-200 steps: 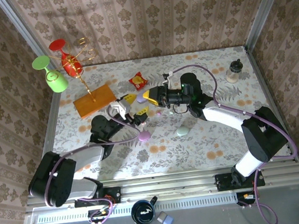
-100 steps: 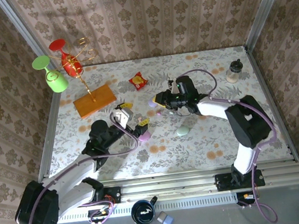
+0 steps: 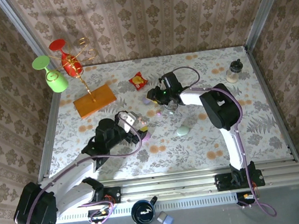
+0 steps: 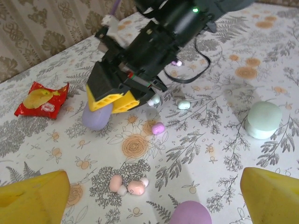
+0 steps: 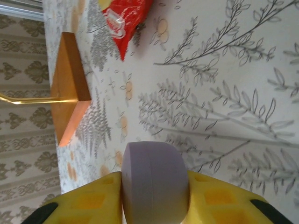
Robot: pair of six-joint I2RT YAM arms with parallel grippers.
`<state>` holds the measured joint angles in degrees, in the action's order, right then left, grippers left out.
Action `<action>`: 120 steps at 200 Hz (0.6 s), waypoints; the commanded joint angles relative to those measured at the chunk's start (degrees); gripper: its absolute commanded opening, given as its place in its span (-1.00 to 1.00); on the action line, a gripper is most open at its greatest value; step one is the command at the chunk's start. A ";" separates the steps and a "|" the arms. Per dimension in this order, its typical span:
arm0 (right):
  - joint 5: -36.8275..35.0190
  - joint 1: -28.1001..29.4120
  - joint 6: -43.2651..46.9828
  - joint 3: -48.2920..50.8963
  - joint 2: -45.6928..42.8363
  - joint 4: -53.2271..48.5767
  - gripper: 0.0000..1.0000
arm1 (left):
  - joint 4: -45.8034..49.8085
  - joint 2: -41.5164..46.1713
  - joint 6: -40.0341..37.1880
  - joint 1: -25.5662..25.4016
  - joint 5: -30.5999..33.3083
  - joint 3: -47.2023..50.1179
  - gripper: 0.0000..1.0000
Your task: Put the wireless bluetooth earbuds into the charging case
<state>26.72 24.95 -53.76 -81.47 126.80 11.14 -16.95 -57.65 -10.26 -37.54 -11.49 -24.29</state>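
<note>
My right gripper (image 5: 155, 198) is clamped on the lilac pebble-shaped plastic case (image 5: 154, 170). My left gripper (image 4: 154, 198) hangs, fingers apart, over tiny glossy pink earbuds (image 4: 127, 185). I'd hold the case level and steady.

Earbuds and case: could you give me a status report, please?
Right gripper shut on lilac case. Left gripper open. Earbuds loose on table.

The floral table (image 3: 258, 116) carries a wooden stand (image 3: 94, 100) at far left; a red snack packet (image 3: 138, 81) lies right of it; a small jar (image 3: 234, 71) stands far right; a mint case (image 3: 182, 131) sits mid-table; pastel earbuds (image 4: 128, 185) lie scattered near the middle.
</note>
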 commanded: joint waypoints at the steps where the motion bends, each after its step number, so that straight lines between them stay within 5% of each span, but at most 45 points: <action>1: -1.91 -0.06 1.97 -4.42 2.82 -4.46 -0.23 | 7.92 -1.42 -7.34 -0.52 -3.69 -3.79 0.86; 59: -3.81 -0.82 9.76 -7.61 -0.59 -11.72 0.37 | 17.09 -5.47 -17.12 -0.84 -5.74 -6.65 0.84; 120: -5.58 -2.35 17.50 5.55 -17.71 -13.39 0.58 | 23.48 -12.44 -24.50 -0.96 -1.96 -10.40 0.75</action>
<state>22.61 23.68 -40.84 -80.86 117.75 -1.19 1.80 -67.02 -29.63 -38.24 -15.29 -31.09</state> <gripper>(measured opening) 0.789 0.884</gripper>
